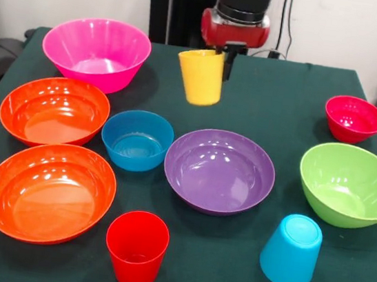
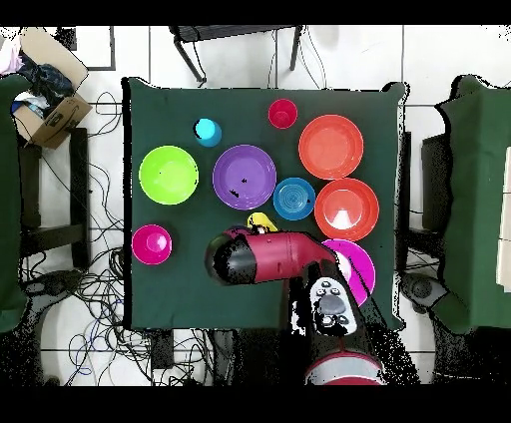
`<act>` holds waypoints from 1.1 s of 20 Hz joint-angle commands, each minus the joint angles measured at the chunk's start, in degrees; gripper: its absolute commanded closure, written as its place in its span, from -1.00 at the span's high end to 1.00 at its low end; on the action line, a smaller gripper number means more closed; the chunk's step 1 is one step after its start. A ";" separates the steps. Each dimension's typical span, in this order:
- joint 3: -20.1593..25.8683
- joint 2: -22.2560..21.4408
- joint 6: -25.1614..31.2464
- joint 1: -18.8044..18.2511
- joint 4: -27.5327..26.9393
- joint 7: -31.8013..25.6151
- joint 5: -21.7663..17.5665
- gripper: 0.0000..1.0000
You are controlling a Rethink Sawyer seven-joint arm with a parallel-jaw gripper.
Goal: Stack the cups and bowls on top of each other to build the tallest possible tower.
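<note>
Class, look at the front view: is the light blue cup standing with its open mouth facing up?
No. The light blue cup stands upside down, its closed base on top.

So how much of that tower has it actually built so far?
None yet: nothing is stacked. Every bowl sits on its own on the table, from the pink bowl to the green bowl. In hand is the yellow cup, lifted clear of the table by the gripper. Left to do is the whole pile, including the red cup and the upside-down blue cup.
</note>
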 commanded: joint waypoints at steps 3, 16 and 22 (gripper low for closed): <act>-0.76 10.51 2.14 7.51 -13.06 11.66 4.19 -1.00; -4.82 16.47 2.09 10.86 -19.15 13.32 6.68 -1.00; -5.91 16.33 2.56 12.03 -20.89 13.04 6.40 -1.00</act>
